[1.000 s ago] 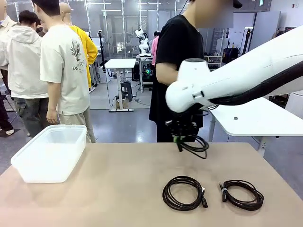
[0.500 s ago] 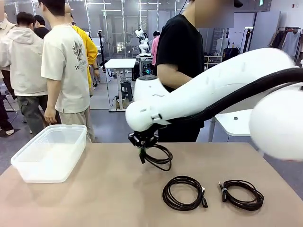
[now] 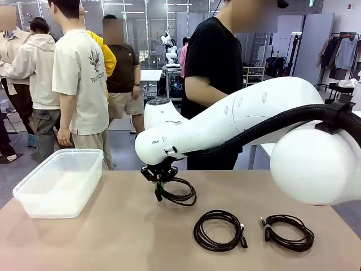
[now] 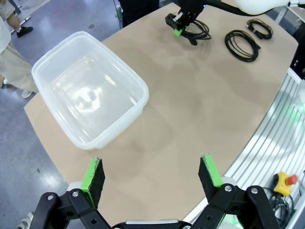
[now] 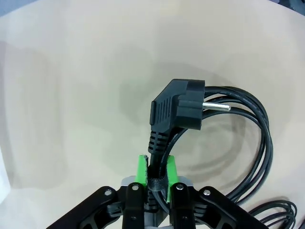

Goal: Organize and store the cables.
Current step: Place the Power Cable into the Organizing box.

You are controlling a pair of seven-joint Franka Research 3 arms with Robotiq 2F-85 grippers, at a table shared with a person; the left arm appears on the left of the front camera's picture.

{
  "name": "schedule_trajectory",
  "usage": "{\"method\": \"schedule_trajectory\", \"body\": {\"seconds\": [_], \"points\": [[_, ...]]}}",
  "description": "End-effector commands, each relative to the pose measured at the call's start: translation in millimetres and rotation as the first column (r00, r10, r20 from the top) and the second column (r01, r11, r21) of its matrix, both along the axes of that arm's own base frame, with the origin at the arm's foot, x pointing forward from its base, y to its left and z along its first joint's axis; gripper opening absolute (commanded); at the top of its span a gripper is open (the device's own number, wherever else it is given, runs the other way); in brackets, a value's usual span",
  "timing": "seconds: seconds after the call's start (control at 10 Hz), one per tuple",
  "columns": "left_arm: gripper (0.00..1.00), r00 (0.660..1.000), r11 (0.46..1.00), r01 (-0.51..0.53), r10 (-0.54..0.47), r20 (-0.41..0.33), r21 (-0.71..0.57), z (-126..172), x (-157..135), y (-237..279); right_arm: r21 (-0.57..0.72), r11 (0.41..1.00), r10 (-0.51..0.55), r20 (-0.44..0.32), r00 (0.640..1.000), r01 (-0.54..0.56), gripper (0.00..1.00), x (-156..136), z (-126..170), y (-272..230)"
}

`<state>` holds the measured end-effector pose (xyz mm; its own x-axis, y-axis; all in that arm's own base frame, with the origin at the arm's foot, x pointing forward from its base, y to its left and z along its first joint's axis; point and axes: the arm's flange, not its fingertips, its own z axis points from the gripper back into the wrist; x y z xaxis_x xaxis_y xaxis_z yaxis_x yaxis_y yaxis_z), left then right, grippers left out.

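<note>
Leftward since a second ago, my right gripper (image 3: 159, 191) holds a cable coil (image 3: 181, 197) clamped above the desk's (image 3: 113, 237) middle; second coil (image 3: 219, 230) and third coil (image 3: 287, 231) lie by its near right corner. My left gripper (image 4: 152, 174) hangs wide open.

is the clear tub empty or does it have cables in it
Empty: the clear tub has a bare bottom; one cable hangs from the right hand.

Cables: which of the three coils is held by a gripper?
The leftmost coil, clamped in the right gripper; the middle coil and rightmost coil lie flat on the table.
</note>
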<state>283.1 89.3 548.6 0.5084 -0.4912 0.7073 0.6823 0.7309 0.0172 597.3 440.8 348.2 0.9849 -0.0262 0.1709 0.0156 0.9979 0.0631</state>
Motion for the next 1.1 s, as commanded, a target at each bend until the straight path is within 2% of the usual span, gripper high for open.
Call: {"method": "schedule_trajectory", "body": {"seconds": [0.0,0.1,0.2,0.6,0.8,0.9,1.0], "points": [[1.00,1.000,1.000,0.006,-0.006,0.001,0.007,0.1,-0.4,0.6,0.020,0.998,-0.059,-0.008,0.998,0.059,0.64,1.6,5.9,-1.4],[1.00,1.000,1.000,0.006,-0.006,0.001,0.007,0.1,-0.4,0.6,0.029,0.998,-0.057,-0.016,0.998,0.057,0.74,-0.9,7.7,-4.2],[1.00,1.000,1.000,0.006,-0.006,0.001,0.007,0.1,-0.4,0.6,0.029,0.998,-0.048,-0.017,0.999,0.048,1.00,-2.7,9.7,-9.0],[1.00,1.000,1.000,0.000,0.000,0.000,0.000,0.0,0.0,0.0,0.069,0.998,0.006,-0.036,0.999,-0.004,1.00,-19.8,29.6,-36.8],[1.00,0.996,0.999,0.012,-0.008,-0.084,0.048,13.2,23.4,-26.0,0.068,0.995,0.079,-0.053,0.995,-0.075,1.00,-39.2,51.9,-72.9],[1.00,0.988,1.000,-0.021,0.024,-0.153,0.021,22.6,43.5,-57.1,0.066,0.992,0.115,-0.064,0.991,-0.111,1.00,-50.3,63.4,-98.2],[1.00,0.976,0.998,-0.048,0.055,-0.211,0.036,28.4,59.1,-80.7,0.087,0.977,0.202,-0.072,0.977,-0.195,1.00,-63.1,76.3,-127.6]]}}
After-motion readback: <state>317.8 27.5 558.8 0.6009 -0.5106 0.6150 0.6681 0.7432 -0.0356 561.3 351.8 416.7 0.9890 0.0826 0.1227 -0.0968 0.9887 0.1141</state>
